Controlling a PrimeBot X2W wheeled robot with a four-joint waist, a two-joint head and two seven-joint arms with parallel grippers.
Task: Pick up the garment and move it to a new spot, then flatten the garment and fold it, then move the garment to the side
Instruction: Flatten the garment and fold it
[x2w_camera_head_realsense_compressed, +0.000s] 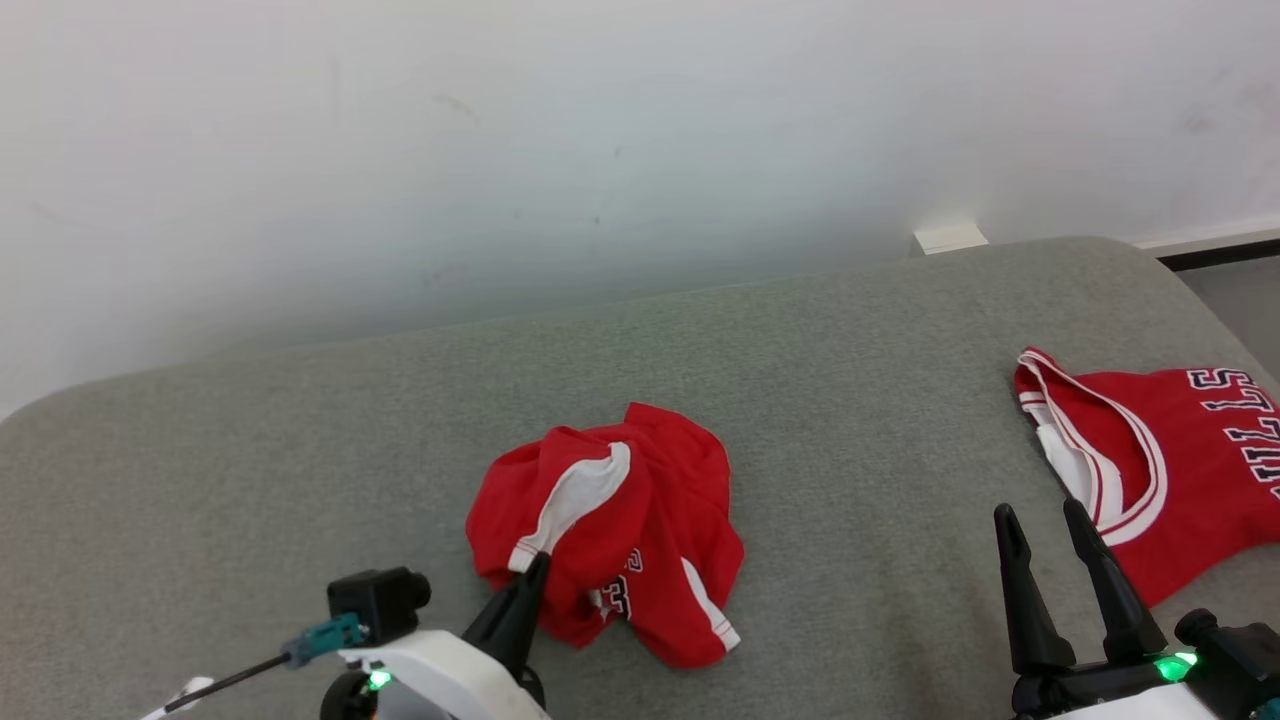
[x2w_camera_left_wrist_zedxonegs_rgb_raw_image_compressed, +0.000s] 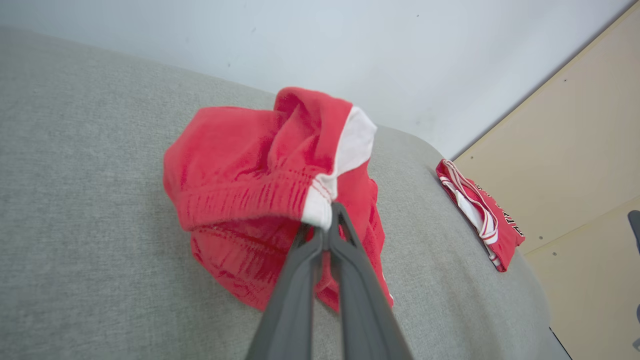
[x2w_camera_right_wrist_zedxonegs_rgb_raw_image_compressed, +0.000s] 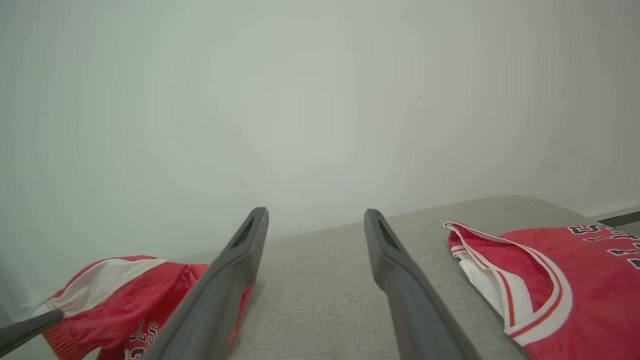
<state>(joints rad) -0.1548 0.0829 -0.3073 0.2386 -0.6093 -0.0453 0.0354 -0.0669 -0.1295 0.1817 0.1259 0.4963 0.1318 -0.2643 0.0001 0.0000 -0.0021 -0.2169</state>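
The garment (x2w_camera_head_realsense_compressed: 610, 530) is a crumpled pair of red shorts with white side panels, lying in a heap at the middle of the grey cushioned surface (x2w_camera_head_realsense_compressed: 300, 450). My left gripper (x2w_camera_head_realsense_compressed: 537, 562) is shut on the garment's waistband at a white panel; in the left wrist view the garment (x2w_camera_left_wrist_zedxonegs_rgb_raw_image_compressed: 250, 175) has its waistband pinched between the closed fingertips of the left gripper (x2w_camera_left_wrist_zedxonegs_rgb_raw_image_compressed: 327, 220). My right gripper (x2w_camera_head_realsense_compressed: 1040, 520) stands open at the lower right, above bare surface, with nothing between its fingers (x2w_camera_right_wrist_zedxonegs_rgb_raw_image_compressed: 240, 250). In the right wrist view the garment (x2w_camera_right_wrist_zedxonegs_rgb_raw_image_compressed: 115, 295) shows at the lower left.
A red jersey (x2w_camera_head_realsense_compressed: 1170, 480) with white trim and dark lettering lies flat at the right end of the surface, close to my right gripper. A pale wall (x2w_camera_head_realsense_compressed: 500, 150) rises behind the surface. The jersey (x2w_camera_left_wrist_zedxonegs_rgb_raw_image_compressed: 480, 210) sits near the surface's far edge in the left wrist view.
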